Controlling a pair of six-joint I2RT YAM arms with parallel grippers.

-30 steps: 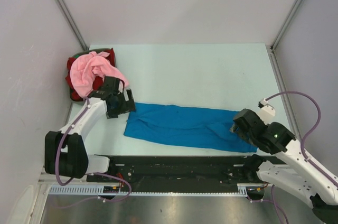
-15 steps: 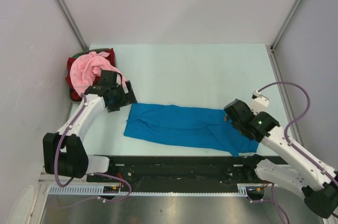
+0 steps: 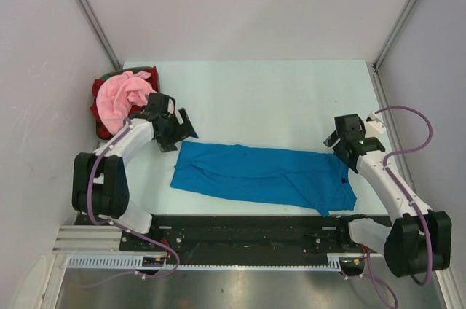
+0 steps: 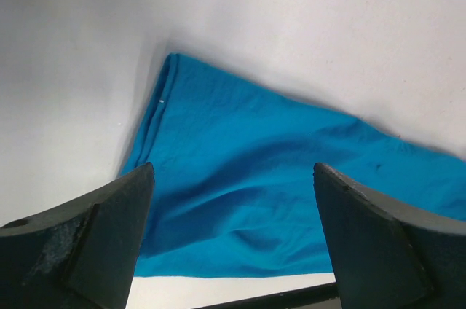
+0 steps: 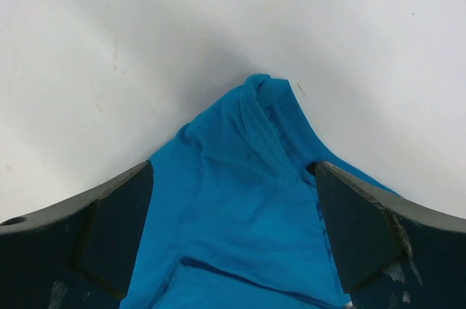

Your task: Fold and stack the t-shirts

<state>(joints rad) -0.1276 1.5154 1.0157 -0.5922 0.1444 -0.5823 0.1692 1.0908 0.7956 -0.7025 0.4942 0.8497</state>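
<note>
A bright blue t-shirt (image 3: 262, 176) lies folded into a long strip across the near part of the table; it also fills the left wrist view (image 4: 277, 178) and the right wrist view (image 5: 247, 200). My left gripper (image 3: 180, 130) hangs open just above the strip's far left corner, nothing between its fingers. My right gripper (image 3: 341, 139) is open above the strip's far right corner, also holding nothing. A crumpled light pink t-shirt (image 3: 125, 96) sits on a red one (image 3: 100, 111) with a bit of green at the far left.
The pale table (image 3: 262, 98) is bounded by grey walls left, back and right. A black rail (image 3: 247, 229) runs along the near edge by the arm bases. The pile of shirts sits close behind the left arm.
The right gripper let go of the blue shirt's right end and drew back toward the far right. The shirt's right end now lies spread. The left gripper shifted slightly farther from the near edge.
</note>
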